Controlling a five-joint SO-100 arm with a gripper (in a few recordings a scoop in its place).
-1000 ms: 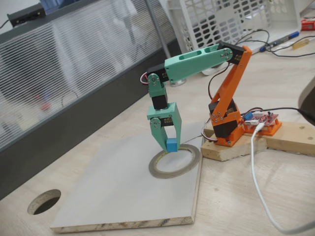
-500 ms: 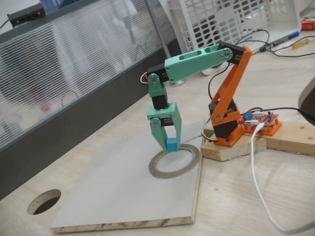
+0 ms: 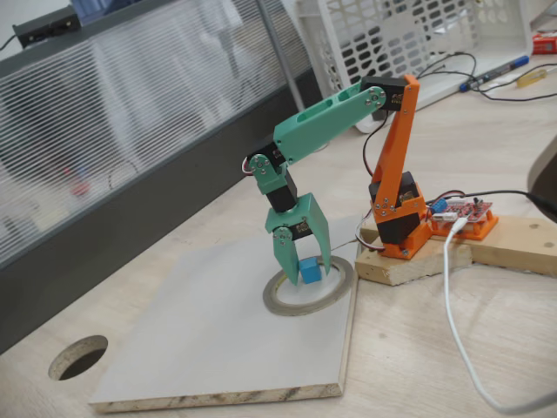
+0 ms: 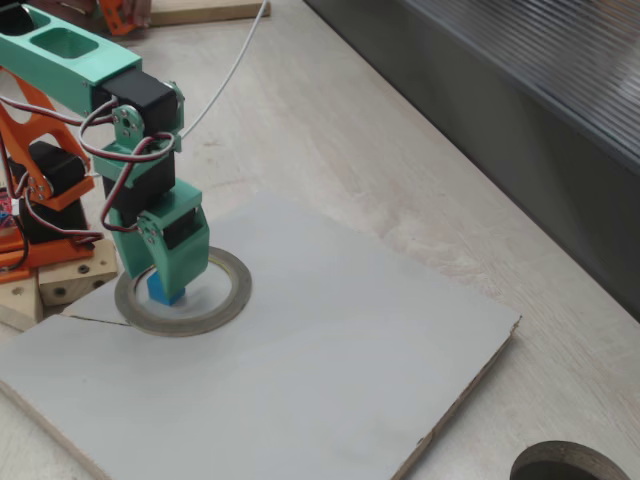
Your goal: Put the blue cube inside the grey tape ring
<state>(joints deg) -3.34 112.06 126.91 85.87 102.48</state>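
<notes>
My green gripper points down over the grey tape ring, which lies flat on a pale board. The small blue cube sits between the fingertips, low inside the ring's opening and at or just above the board. From the other side, the blue cube shows under the gripper, inside the grey tape ring near its left part. The jaws stand part open around the cube.
A dark round hole with a wooden rim is cut in the table at the front left, also seen as the hole. The orange arm base stands on wooden blocks. A white cable runs right of the board.
The arm has reached forward and dipped. The gripper and blue cube have come down from just above the ring's far edge into its opening.
</notes>
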